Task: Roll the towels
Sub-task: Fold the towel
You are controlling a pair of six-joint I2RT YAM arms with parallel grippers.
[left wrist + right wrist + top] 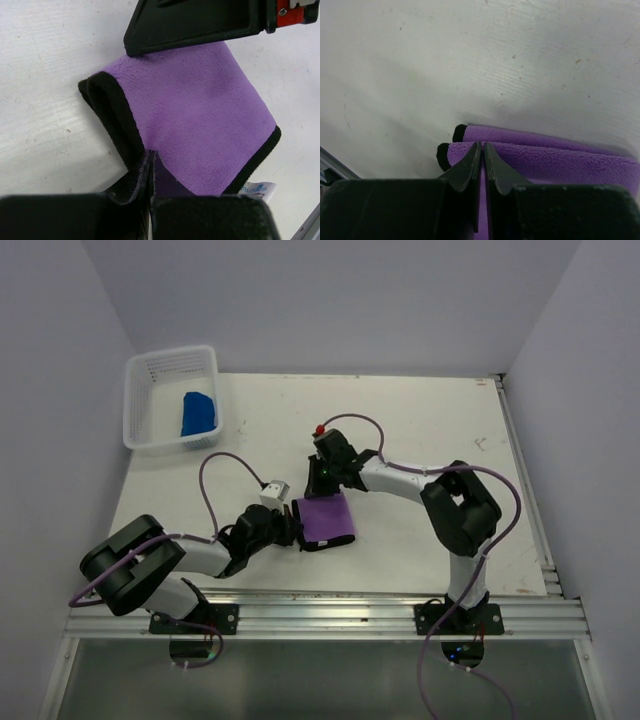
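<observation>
A purple towel (328,518) with black edging lies folded on the white table near the middle. My left gripper (297,527) is at its left side, shut on a pinched-up fold of the towel's black-edged corner (150,197). The towel (195,115) spreads flat beyond the pinch. My right gripper (322,487) is at the towel's far edge, its jaws pressed together on the top layer (483,150) of the folded towel (560,160). Its black finger also shows in the left wrist view (200,25). A blue rolled towel (198,415) lies in the basket.
A white mesh basket (140,430) stands at the table's far left corner. A white label (258,190) sticks out from the towel's near edge. An aluminium rail (330,615) runs along the near edge. Walls close in the left, back and right.
</observation>
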